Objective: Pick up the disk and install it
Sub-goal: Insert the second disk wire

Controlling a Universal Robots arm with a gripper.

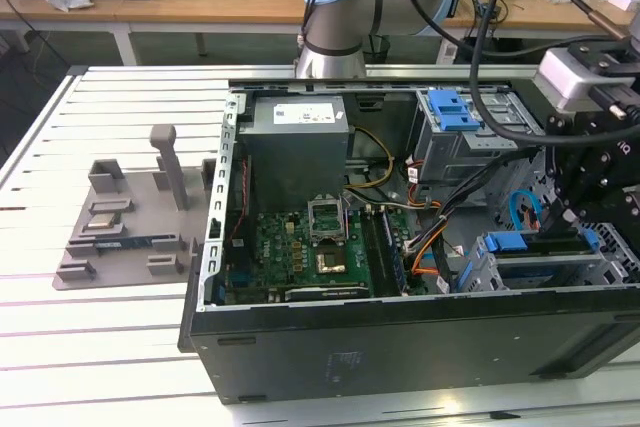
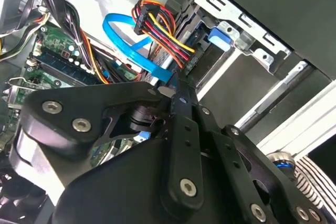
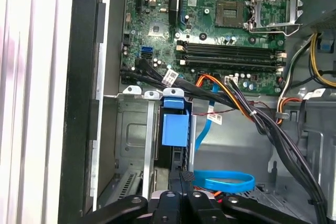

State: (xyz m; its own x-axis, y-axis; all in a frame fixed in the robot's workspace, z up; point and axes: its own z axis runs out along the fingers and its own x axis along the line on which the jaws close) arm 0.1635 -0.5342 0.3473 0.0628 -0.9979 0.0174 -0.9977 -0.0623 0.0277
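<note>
The disk (image 1: 522, 244) sits in the drive cage at the front right corner of the open computer case (image 1: 400, 347). It shows mainly as blue side rails around a grey body. In the first wrist view its blue rail end (image 3: 174, 127) stands in a slot of the metal cage (image 3: 134, 145). My gripper (image 1: 572, 232) hangs straight over it, with its black fingers together and the tips right at the disk's edge. The gripper also shows in the first wrist view (image 3: 183, 176) and in the second wrist view (image 2: 178, 85). I see nothing between the fingers.
A blue flat cable (image 3: 226, 182) and a bundle of coloured power wires (image 2: 160, 30) lie close beside the fingers. The case also holds a motherboard (image 1: 300, 252), a grey power-supply box (image 1: 297, 142) and a blue bracket (image 1: 452, 107). A grey fixture (image 1: 125, 222) stands on the table at the exterior view's left.
</note>
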